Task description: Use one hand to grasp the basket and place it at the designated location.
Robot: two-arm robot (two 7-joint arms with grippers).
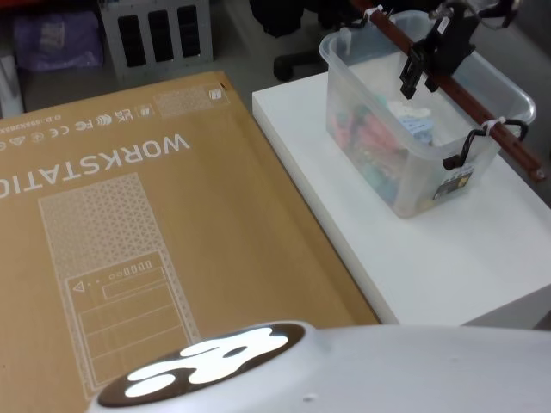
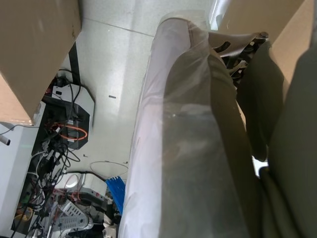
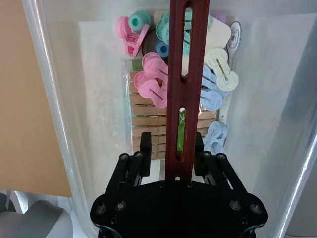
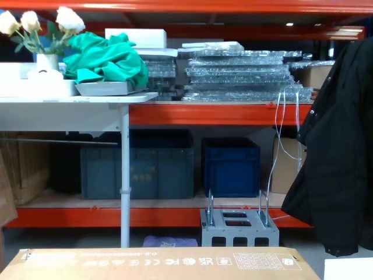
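**A:** Where is the basket?

**B:** The basket (image 1: pixel 405 163), a clear tub holding pastel clothes pegs (image 3: pixel 151 84), stands on the white surface (image 1: pixel 430 275), toward its far right corner. A large flat cardboard box (image 1: pixel 172 241) printed WORKSTATION lies along the surface's left edge.

**A:** And its handle?

**B:** A reddish-brown bar handle (image 1: pixel 387 33) lies across the top of the tub, with a white zip tie (image 1: pixel 489 126) fastening it near each end. Its long axis runs diagonally, from the surface's far edge toward the near right. It sticks out past the tub's nearer end.

**A:** Which arm is on it?

**B:** The right one, since the basket sits on the robot's right side. The right end effector (image 3: pixel 172 139) hangs directly over the bar, roughly midway between the two ties. It has one jaw on each side, so the jaws cross the bar's length at right angles.

**A:** Is it gripping?

**B:** It looks released. In the right wrist view one jaw seems to touch the bar, while a strip of the tub's contents shows between the bar and the other jaw. That view looks steeply along the bar, so I say this with some doubt.

**A:** What does the coming move turn on?

**B:** By my judgement, no re-aiming is needed. The bar lies between the jaws, so the move is to clench and then lift straight up. A hold near the middle should keep the tub level.
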